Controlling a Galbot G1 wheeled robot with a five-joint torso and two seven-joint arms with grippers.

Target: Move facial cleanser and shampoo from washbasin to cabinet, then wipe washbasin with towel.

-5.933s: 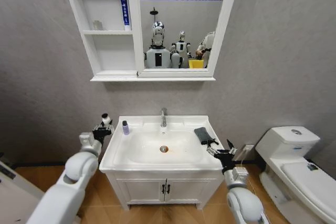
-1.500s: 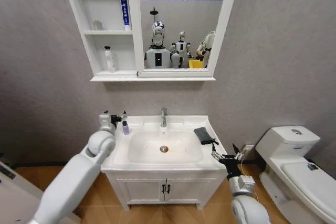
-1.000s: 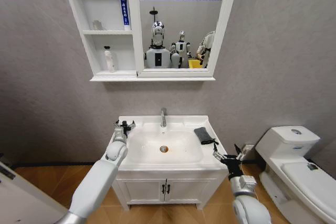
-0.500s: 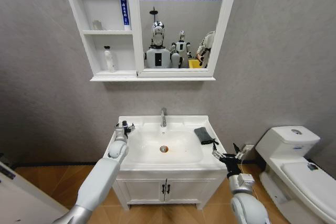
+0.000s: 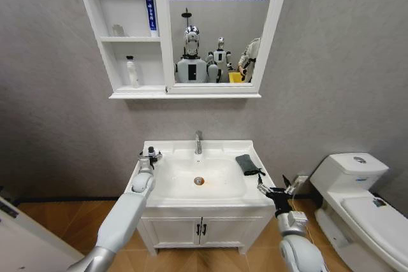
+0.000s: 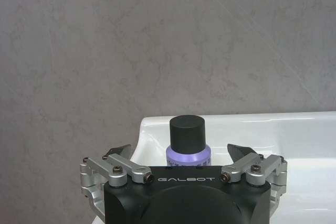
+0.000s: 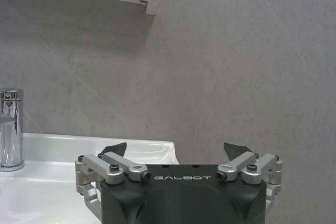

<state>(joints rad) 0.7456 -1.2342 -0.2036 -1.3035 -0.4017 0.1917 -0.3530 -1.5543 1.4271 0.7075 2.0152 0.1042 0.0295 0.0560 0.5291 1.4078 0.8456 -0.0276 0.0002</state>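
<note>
Purple and black-capped, the small bottle (image 6: 188,144) stands at the far left corner of the washbasin (image 5: 210,203), and I have my left claw (image 6: 181,154) spread wide with a finger on either side of it, not touching, so a squeeze should take it square by the body. One white bottle (image 5: 132,71) already sits on the cabinet (image 5: 131,92) lower shelf. My right claw (image 5: 275,190) waits open off the near right corner, just near the dark towel (image 5: 248,164) on the rim, which I judge is for wiping.
</note>
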